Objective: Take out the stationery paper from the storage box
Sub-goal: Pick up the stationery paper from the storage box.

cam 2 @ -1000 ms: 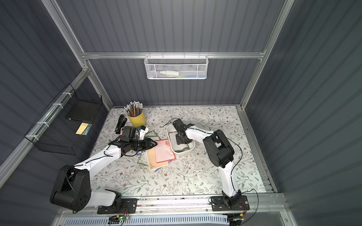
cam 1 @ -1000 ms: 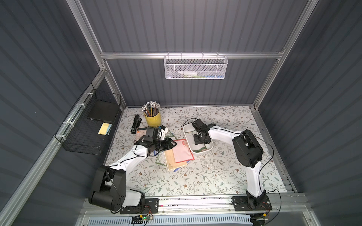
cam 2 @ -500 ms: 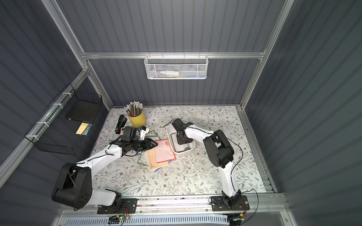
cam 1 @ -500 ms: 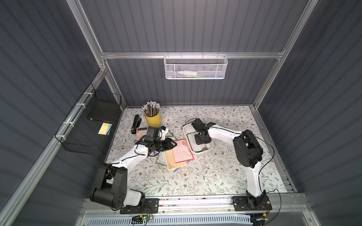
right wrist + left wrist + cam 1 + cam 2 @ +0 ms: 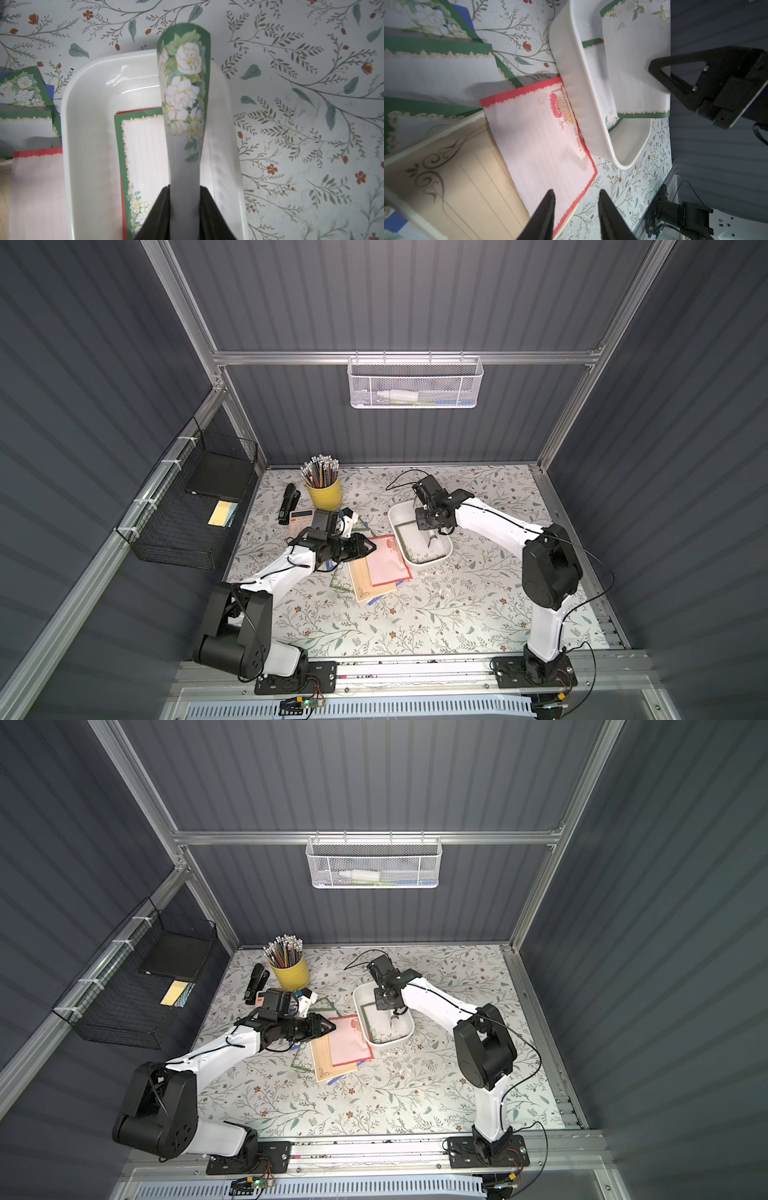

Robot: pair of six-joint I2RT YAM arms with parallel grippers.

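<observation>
**Desk:** Right gripper?
**Operator:** My right gripper (image 5: pixel 185 188) is clamped on one green-bordered sheet (image 5: pixel 182 83) of stationery paper, curled up over the storage box (image 5: pixel 87 104). A second green sheet (image 5: pixel 143 145) lies flat inside, on a red-edged one.
**Desk:** Left?
**Operator:** The left gripper (image 5: pixel 576 194) has its jaws apart and empty. It is over one red sheet (image 5: pixel 542 135) and one tan sheet (image 5: pixel 467 176), at the box's eight o'clock.

I work in a robot test cell dressed up as an office desk. Dark ribbed wall panels (image 5: pixel 415 302) in an aluminium frame (image 5: pixel 291 357) box me in, and my left arm (image 5: pixel 274 572) and right arm (image 5: pixel 498 526) are bolted to a metal rail (image 5: pixel 415 668) at the front. The floral-covered table (image 5: pixel 415 614) carries a yellow cup of pencils (image 5: pixel 324 493), a stapler (image 5: pixel 289 504), a calculator (image 5: pixel 300 517) and stationery paper (image 5: pixel 388 568). A white mesh basket (image 5: pixel 415 383) and a black wire basket (image 5: pixel 187 522) hang from the frame.
</observation>
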